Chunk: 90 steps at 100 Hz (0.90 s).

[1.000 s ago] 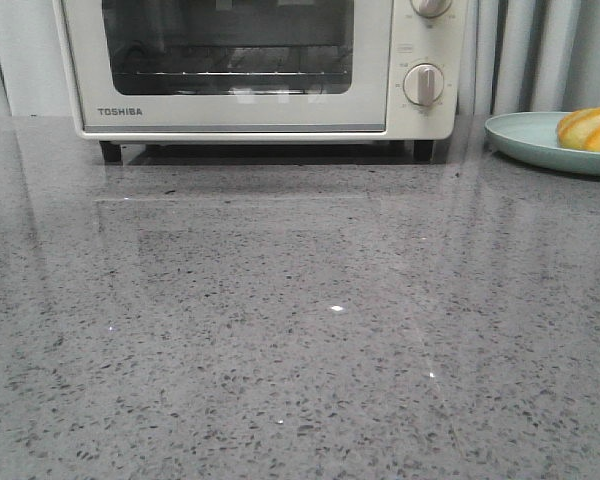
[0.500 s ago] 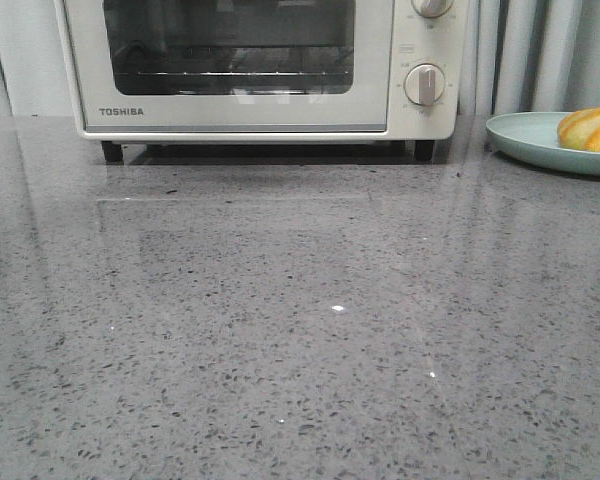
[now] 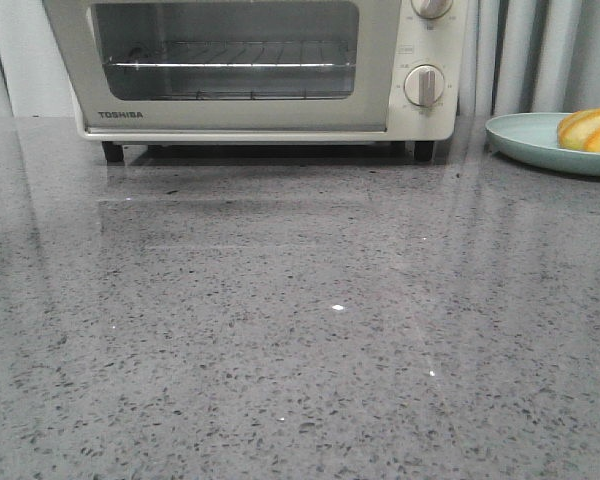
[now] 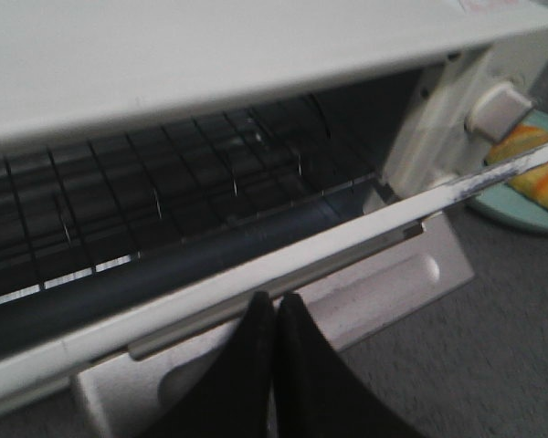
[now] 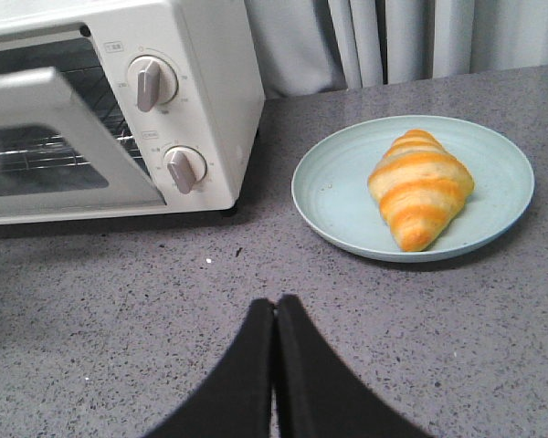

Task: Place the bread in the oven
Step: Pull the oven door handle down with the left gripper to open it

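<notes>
Oven [image 3: 250, 70] at the back of a grey speckled counter [image 3: 300, 330] fills the top of the front view. Its glass door [image 3: 225, 65] leans outward at the top, partly open, with the wire rack [image 3: 230, 62] visible through it. Two knobs [image 3: 424, 85] sit on its right side. To the right, a pale green plate [image 3: 525, 140] holds the bread [image 3: 592, 128], cut off by the picture's edge. No arm shows in this view.

Left wrist view: the left gripper [image 4: 276, 310] has its black jaws pressed together, tips at the upper edge of the tilted door [image 4: 283, 265]. Whether they touch it is unclear. Beyond the edge lie the rack [image 4: 164, 196] and dark interior.

Right wrist view: the right gripper [image 5: 275, 315] hangs over bare counter [image 5: 119, 319], jaws pressed together, holding nothing. The bread [image 5: 420, 187] lies on the plate [image 5: 333, 196], just beside the oven [image 5: 119, 100], apart from the gripper.
</notes>
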Tool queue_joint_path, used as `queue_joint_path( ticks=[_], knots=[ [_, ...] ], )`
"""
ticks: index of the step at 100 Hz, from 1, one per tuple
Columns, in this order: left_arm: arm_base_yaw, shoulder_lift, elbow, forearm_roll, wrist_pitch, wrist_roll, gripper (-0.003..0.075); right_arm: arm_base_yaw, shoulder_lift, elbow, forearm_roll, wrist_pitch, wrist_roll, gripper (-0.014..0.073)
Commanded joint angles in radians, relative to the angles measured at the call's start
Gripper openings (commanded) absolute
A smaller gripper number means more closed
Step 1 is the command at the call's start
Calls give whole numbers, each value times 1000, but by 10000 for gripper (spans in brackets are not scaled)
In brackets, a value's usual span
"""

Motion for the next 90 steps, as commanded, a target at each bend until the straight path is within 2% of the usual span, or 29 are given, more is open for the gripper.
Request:
queue_joint_path(
  ticks=[1, 21, 53, 73, 83, 90],
  knots=[
    [-2, -55, 83, 1, 16, -8, -22, 3, 0, -38, 0, -103, -8, -54],
    [-14, -96, 217, 1, 11, -8, -22, 3, 0, -40, 0, -174, -8, -54],
    [-14, -96, 302, 1, -6, -8, -22, 3, 9, -108, 0, -140, -8, -54],
    [-14, -133, 302, -8, 61, -8, -22, -7, 148, -289, -31, 51, -8, -50],
    [-14, -212, 302, -32, 65, -8, -22, -50, 295, -448, -55, 161, -8, 14],
    [-14, -288, 302, -45, 67, -8, -22, -101, 408, -552, -62, 228, -8, 123]
  ],
)
